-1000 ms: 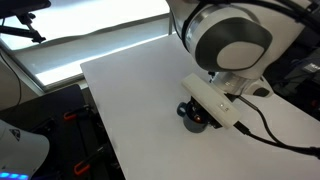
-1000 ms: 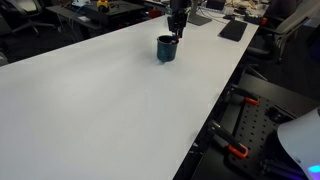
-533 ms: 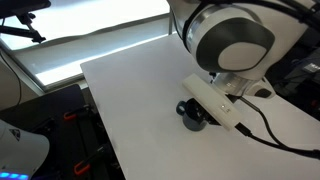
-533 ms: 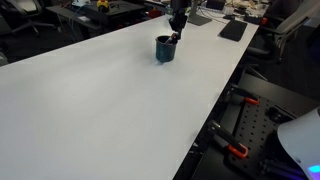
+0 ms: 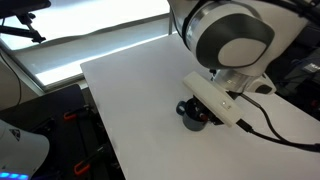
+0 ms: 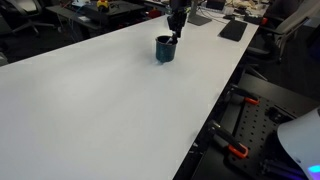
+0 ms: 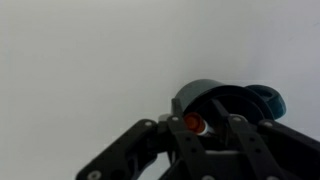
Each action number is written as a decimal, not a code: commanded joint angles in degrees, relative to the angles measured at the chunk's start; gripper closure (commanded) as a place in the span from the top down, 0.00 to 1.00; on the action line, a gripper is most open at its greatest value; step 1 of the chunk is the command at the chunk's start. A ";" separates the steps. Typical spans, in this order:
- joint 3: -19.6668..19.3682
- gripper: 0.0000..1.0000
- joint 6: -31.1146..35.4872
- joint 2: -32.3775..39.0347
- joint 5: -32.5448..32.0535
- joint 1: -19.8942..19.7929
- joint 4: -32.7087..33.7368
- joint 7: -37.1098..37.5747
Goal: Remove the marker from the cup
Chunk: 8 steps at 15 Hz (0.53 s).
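The dark navy cup [image 6: 165, 48] stands upright on the white table [image 6: 100, 100], near its far edge. It also shows in an exterior view [image 5: 190, 118], partly covered by the wrist. In the wrist view the cup [image 7: 205, 95] lies just beyond the fingers, handle to the right. My gripper [image 7: 195, 128] is right at the cup's mouth, and it hangs over the rim in an exterior view [image 6: 177, 33]. The reddish-orange end of the marker [image 7: 193, 123] sits between the two fingers, which are still open around it. Part of the marker's white body shows.
The table's edge [image 5: 100, 110] runs close to the cup, with a dark floor and equipment beyond it [image 5: 70, 130]. Keyboards and desk clutter [image 6: 232, 28] lie behind the table. A black stand with red clamps [image 6: 240, 130] is beside the near edge.
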 commanded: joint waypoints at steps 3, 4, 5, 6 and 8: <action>0.61 0.81 0.46 -1.75 -2.87 0.01 0.62 0.25; 0.67 0.88 0.35 -1.70 -3.00 0.00 0.81 0.31; 0.71 0.97 0.43 -1.59 -3.15 0.06 0.93 0.37; 0.83 1.00 0.49 -1.40 -3.09 0.03 0.97 0.27; 1.12 1.00 0.28 -0.98 -2.77 -0.09 0.98 0.01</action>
